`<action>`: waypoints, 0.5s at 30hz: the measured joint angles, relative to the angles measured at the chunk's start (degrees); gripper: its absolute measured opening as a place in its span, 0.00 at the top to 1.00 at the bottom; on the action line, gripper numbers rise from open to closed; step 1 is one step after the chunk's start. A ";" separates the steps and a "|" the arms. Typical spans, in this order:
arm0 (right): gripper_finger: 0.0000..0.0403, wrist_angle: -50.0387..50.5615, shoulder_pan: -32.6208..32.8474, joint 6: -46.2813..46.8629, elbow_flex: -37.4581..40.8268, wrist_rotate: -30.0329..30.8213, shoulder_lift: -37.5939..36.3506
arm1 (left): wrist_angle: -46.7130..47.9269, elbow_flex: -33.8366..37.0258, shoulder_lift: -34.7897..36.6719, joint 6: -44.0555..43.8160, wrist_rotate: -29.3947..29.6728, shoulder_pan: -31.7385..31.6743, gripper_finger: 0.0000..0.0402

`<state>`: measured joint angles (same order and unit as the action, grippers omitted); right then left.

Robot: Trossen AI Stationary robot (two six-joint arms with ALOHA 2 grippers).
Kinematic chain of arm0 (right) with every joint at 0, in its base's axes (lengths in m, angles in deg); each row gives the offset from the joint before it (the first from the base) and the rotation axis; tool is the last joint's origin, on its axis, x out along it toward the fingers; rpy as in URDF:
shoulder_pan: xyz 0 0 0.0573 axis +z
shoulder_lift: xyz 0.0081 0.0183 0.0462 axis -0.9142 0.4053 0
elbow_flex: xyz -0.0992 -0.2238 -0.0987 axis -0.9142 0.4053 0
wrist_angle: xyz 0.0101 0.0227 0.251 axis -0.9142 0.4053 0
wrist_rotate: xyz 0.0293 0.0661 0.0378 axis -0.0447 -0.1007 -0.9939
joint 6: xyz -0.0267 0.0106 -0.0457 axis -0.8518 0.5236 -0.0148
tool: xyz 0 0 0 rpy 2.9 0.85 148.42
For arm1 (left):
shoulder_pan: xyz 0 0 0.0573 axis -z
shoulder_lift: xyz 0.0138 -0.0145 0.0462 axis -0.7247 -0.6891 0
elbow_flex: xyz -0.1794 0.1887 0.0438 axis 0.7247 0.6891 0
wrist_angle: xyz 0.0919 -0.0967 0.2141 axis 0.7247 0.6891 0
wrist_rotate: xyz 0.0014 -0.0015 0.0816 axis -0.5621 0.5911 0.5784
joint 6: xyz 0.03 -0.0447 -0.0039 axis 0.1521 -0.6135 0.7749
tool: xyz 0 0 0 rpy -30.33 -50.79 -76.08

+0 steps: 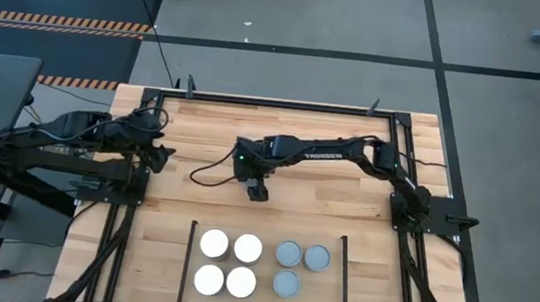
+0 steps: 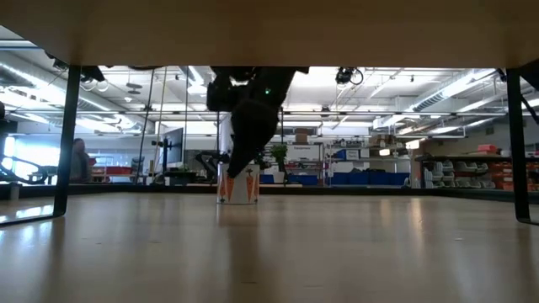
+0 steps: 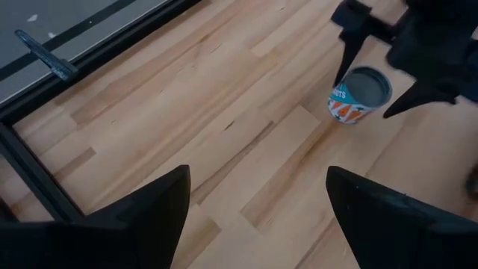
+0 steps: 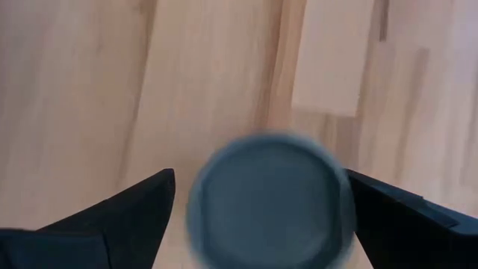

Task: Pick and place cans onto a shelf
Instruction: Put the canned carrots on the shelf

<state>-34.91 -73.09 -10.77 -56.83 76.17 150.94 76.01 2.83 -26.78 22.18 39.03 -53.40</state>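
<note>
Plank surface [image 1: 325, 202], bare mid-board except one grey-topped can [image 3: 358, 95]. Directly beneath the right gripper [image 1: 259, 191], between its spread fingers [image 4: 123, 213], not yet clamped: lined up for a top-down grab. Toward the front edge from that gripper, seven cans [image 1: 228, 262] already on the shelf [image 1: 266, 239]. Left gripper [image 3: 254, 209] parked aside, open, out of the way.

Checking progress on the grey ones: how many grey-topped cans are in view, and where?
4. Three sit on the shelf: grey cans at and. The fourth stands mid-table between the right hand's open fingers.
</note>
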 joint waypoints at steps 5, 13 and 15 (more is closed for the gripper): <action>0.09 0.45 0.01 0.65 -0.02 0.01 1.35 | 0.31 0.00 0.07 0.07 -0.02 0.00 0.21; 0.26 2.45 0.46 0.68 -0.81 4.07 -0.56 | 0.81 0.00 0.11 1.56 -0.02 0.00 0.21; 0.28 5.41 0.72 1.03 -2.82 5.46 -1.35 | 0.79 0.00 0.11 1.60 -0.02 0.00 0.21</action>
<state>-29.50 -72.37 -9.74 -59.65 81.63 149.58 76.81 2.83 -26.67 23.77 39.01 -53.40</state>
